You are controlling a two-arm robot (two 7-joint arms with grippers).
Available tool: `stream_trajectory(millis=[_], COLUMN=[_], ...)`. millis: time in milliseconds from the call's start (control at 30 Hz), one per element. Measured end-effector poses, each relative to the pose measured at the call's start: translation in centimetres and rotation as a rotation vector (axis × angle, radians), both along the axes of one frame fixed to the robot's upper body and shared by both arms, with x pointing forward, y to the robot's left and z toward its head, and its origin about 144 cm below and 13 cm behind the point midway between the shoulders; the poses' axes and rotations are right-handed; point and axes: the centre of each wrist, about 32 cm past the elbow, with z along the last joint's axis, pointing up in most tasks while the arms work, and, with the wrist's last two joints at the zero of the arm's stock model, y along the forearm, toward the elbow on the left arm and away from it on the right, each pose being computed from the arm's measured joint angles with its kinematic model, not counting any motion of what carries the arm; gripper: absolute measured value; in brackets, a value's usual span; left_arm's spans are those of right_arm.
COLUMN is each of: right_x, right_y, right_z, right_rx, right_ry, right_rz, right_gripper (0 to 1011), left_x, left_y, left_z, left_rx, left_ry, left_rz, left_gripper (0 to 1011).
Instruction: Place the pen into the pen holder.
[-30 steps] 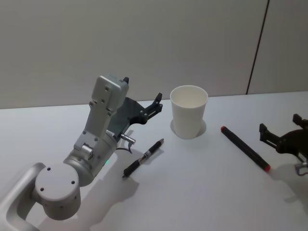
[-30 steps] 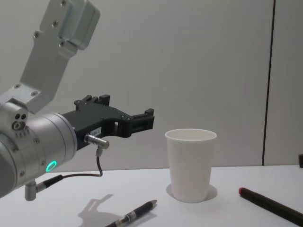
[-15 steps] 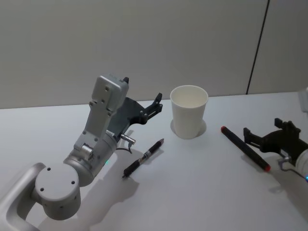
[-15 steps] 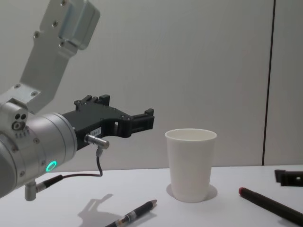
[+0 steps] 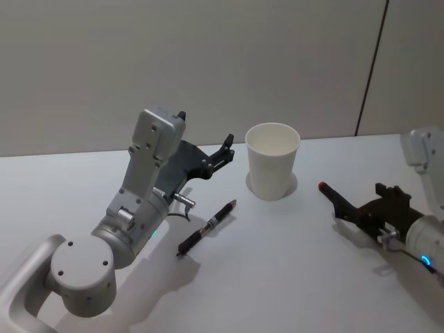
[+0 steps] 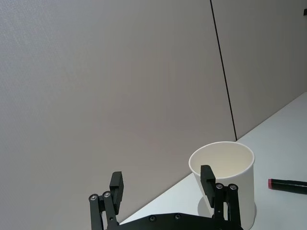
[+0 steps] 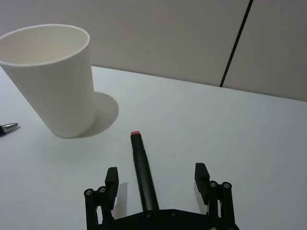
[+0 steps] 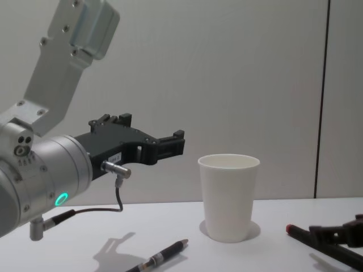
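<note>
Quick update: only the right side moved. A sec ago the right end effector [image 7: 156, 171] was higher up and just right of the red-tip pen. Now it's slid in and sits low over the red-tip pen [image 7: 140, 163], fingers apart w/ the barrel running between them. Not clamped yet afaict, and I can't tell if it's touching the pen or the bench. So imo that's the pen it's going for and we're at pre-grasp: nothing lifted, nothing in the cup [image 5: 272, 163].

Pen's flat on the bench, red end pointing toward the cup and near its base, not touching. Cup's upright and looks empty.

Other stuff: the left end effector [image 6: 162, 176] hasn't budged. It hangs in the air just left of the cup, about rim height or a touch above, fingers apart, holding nothing. A 2nd black pen [image 5: 207, 227] lies on the bench below it, left of the cup, well apart from the red-tip one.

In the way? Nothing btwn pen and cup. Only worry is the left end effector sitting so close to the rim, which could crowd the drop. Also the cup's tall & prob light, so a nudge from the pen tip might tip it.
</note>
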Motion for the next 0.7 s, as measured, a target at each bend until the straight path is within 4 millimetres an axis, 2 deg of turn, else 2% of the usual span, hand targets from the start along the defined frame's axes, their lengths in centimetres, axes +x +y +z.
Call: stream_trajectory(millis=[700], right_x=[0.1], right_y=[1.0], right_z=[-1.1], right_rx=[-0.017], right_ry=[0.059], right_rz=[-0.005], right_gripper=[1001], left_x=[0.0], left_y=[0.0], left_z=[0.0], left_rx=[0.000], left_ry=[0.000], left_rz=[0.000], left_gripper=[1001])
